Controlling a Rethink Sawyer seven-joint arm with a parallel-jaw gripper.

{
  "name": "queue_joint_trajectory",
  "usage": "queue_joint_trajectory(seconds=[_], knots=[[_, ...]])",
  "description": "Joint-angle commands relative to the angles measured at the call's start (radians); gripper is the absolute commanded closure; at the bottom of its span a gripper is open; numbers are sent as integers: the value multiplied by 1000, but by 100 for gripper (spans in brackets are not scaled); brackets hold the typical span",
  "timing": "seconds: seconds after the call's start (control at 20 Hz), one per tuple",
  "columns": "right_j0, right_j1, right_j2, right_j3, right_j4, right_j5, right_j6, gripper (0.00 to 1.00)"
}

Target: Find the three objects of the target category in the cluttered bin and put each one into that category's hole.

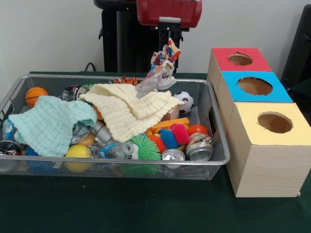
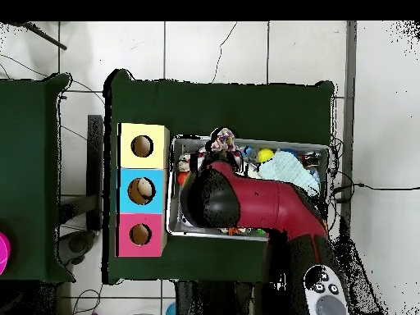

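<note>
- The claw point(image 1: 167, 48) is clamped on a crumpled multicolored wrapper point(image 1: 160, 73), held in the air above the wire bin point(image 1: 221, 145).
- The cream cloth point(image 1: 129, 109) lies in the bin below the wrapper.
- Three boxes stand beside the bin: red-topped box point(image 1: 240, 59), blue-topped box point(image 1: 255, 86), yellow-topped box point(image 1: 272, 124).

Crumpled wrapper point(image 1: 163, 68) aloft above bin point(image 1: 221, 145)

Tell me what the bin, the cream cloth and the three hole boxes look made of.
Bin: silvery wire mesh, likely metal; contents show through it. Cream cloth: soft woven fabric with a waffle-like texture, draped in folds. Boxes: pale wood-grain sides, maybe wood or laminate, with matte red, blue and yellow tops.
</note>
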Motion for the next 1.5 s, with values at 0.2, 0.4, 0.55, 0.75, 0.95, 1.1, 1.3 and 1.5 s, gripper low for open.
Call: queue_joint_trajectory(seconds=[0.2,0.4,0.55,0.75,0.95,1.1,1.3,1.5], knots=[[39,4,-79,113,99,68,257,100],[65,1,-89,127,136,60,268,100],[95,0,-99,134,167,53,277,100],[143,-4,-122,136,200,49,296,100],[183,1,-152,131,232,51,301,100],[199,13,-162,132,254,37,299,100],[228,23,-182,129,279,28,306,100],[261,31,-204,119,304,24,317,100]])
